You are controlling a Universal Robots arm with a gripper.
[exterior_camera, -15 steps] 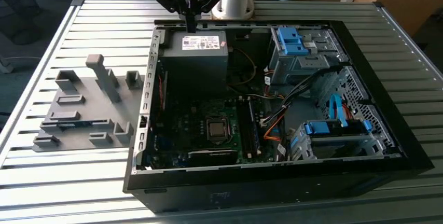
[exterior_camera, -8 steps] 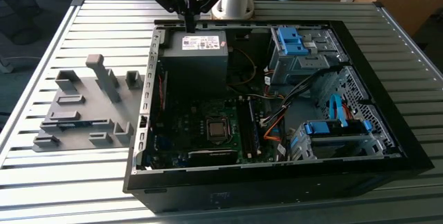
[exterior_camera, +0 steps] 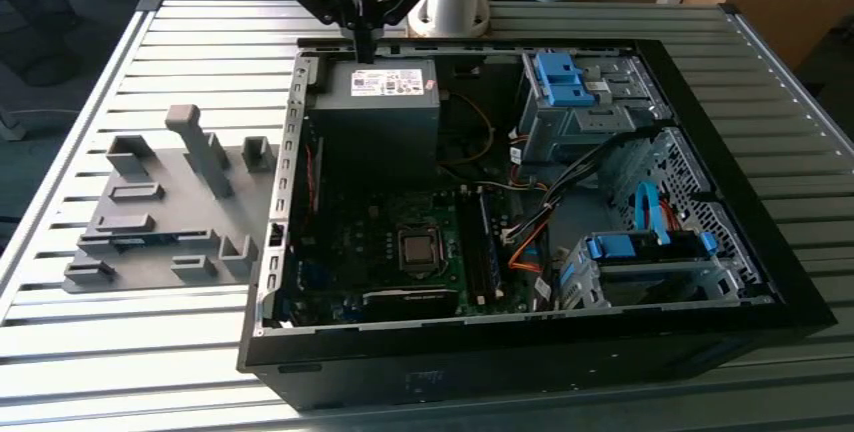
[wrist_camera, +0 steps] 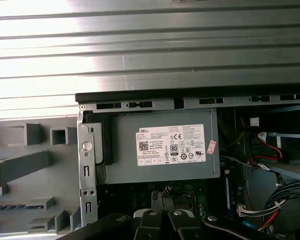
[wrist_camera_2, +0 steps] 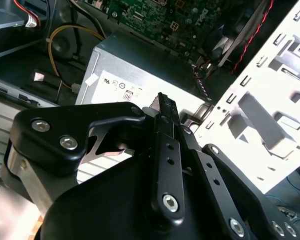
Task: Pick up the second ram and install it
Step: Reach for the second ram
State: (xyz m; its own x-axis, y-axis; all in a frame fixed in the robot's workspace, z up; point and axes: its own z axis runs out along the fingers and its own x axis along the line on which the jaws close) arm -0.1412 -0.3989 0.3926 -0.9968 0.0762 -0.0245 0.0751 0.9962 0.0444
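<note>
Exterior view puts the gripper point(exterior_camera: 363, 49) at the top of the frame, left of centre. It hangs over the power supply point(exterior_camera: 380, 82) at the far end of the open computer case point(exterior_camera: 561, 347). Its fingers point(wrist_camera_2: 162, 150) are drawn narrow, close together, and carry nothing.

The second ram point(exterior_camera: 138, 240) lies flat in a slot of the grey fixture point(exterior_camera: 160, 217), on the exterior view's left at mid-height. It is well apart from the gripper and outside the case.

On the motherboard point(exterior_camera: 347, 242) near the frame's centre, a dark stick point(exterior_camera: 482, 237) appears to be seated just right of the processor socket point(exterior_camera: 418, 249).

By my reading, the pickup is not yet done. Grasping, carrying and seating the second ram all remain.
</note>
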